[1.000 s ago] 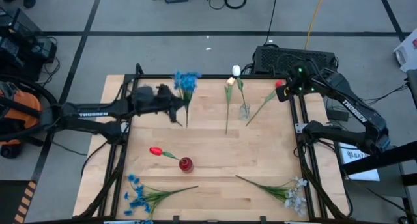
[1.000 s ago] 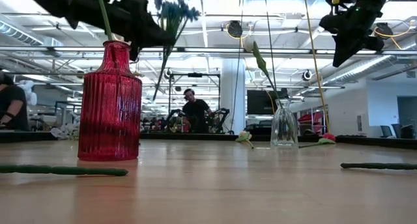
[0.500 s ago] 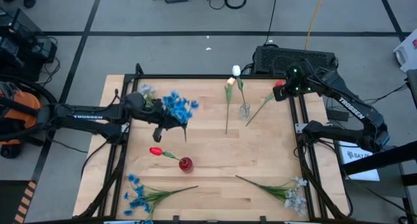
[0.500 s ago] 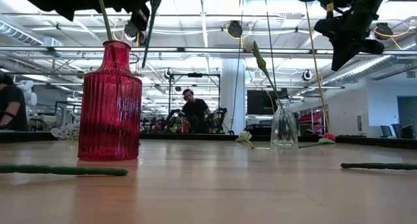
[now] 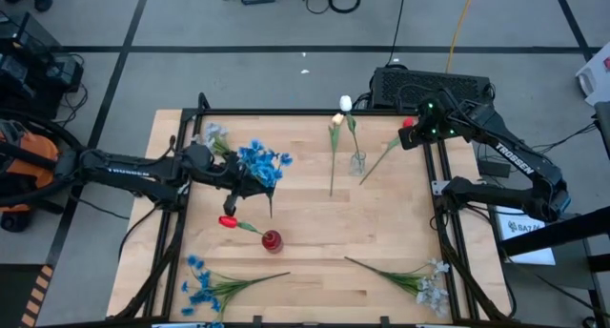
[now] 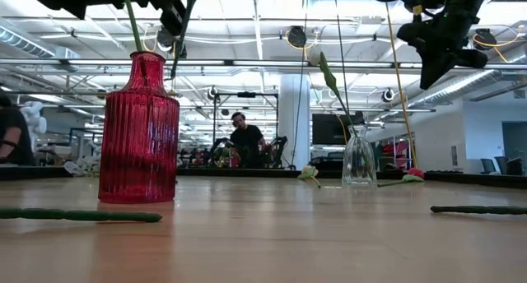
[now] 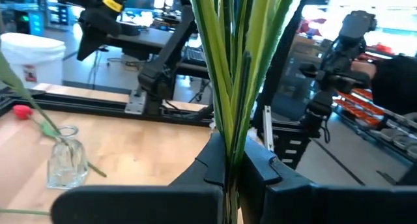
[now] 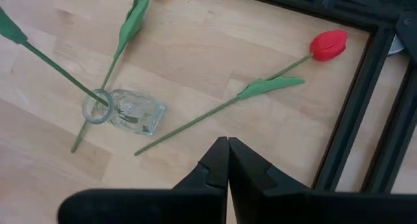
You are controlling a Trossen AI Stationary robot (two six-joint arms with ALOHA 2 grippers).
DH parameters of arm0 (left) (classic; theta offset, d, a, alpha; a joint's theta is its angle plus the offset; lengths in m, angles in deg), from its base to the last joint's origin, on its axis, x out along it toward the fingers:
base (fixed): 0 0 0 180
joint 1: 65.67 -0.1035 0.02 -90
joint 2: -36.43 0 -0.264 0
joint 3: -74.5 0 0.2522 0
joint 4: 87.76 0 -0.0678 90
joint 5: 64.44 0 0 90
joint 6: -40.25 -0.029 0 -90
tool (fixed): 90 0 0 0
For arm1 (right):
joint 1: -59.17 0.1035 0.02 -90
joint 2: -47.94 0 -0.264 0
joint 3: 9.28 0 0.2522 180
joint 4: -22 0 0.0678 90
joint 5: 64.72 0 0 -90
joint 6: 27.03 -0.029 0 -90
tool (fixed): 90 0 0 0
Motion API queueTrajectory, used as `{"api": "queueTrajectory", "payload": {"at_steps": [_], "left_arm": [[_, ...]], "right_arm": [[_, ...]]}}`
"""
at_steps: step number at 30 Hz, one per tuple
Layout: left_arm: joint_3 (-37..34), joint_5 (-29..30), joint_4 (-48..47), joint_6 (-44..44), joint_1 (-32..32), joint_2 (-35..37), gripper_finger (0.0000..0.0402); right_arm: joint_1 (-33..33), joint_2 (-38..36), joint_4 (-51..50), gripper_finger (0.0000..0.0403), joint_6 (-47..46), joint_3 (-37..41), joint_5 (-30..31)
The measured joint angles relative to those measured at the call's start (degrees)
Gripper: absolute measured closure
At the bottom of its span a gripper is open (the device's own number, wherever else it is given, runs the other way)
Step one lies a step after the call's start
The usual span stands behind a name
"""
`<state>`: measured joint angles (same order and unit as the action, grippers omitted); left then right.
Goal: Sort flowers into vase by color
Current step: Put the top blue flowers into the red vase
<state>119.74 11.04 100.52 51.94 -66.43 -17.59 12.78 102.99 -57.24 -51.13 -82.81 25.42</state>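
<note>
My left gripper (image 5: pixel 244 182) is shut on a bunch of bright blue flowers (image 5: pixel 262 161), held in the air beside and above the red vase (image 5: pixel 272 240). The vase holds a red tulip (image 5: pixel 227 221). In the low view the bunch's stems (image 6: pixel 178 43) hang near the vase's mouth (image 6: pixel 148 57). My right gripper (image 8: pixel 227 154) is shut and empty, above a red tulip (image 8: pixel 328 44) that lies on the table at the far right. A clear vase (image 5: pixel 357 162) holds a cream-white tulip (image 5: pixel 345 104). My left gripper pinches the blue bunch's green stems (image 7: pixel 229 129) between its two fingers, several stems together. The fingers come level from the table's left and lie across the stems. The bunch is lifted clear of the table and tilted, with the blue heads up and the stem ends hanging below.
Another cream tulip (image 5: pixel 335 124) lies beside the clear vase. Blue flowers (image 5: pixel 202 285) lie at the near left and pale sprays (image 5: pixel 427 285) at the near right. A pale spray (image 5: pixel 213 134) lies at the far left. The black frame (image 8: pixel 365 120) borders the table.
My left gripper has carried the blue bunch from the far edge toward the near edge, closer to the red vase. The stem ends now hang beside the vase's mouth. It has stayed shut on the stems.
</note>
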Motion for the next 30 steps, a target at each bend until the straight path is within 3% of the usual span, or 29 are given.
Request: {"api": "queueTrajectory", "payload": {"at_steps": [5, 14, 30], "left_arm": [[0.0, 2.3, 0.0, 1.9, 3.0, 0.0, 0.0386], [0.0, 6.0, 0.0, 3.0, 7.1, 0.0, 0.0386], [0.1, 5.7, -2.8, -0.7, 11.9, -0.4, 0.0386]], "right_arm": [[0.0, 0.0, 0.2, 0.0403, 5.4, 0.0, 2.8], [0.0, 0.0, 1.1, 0.0403, 5.3, 0.0, 2.8], [0.0, 0.0, 1.1, 0.0403, 5.3, 0.0, 2.8]]}}
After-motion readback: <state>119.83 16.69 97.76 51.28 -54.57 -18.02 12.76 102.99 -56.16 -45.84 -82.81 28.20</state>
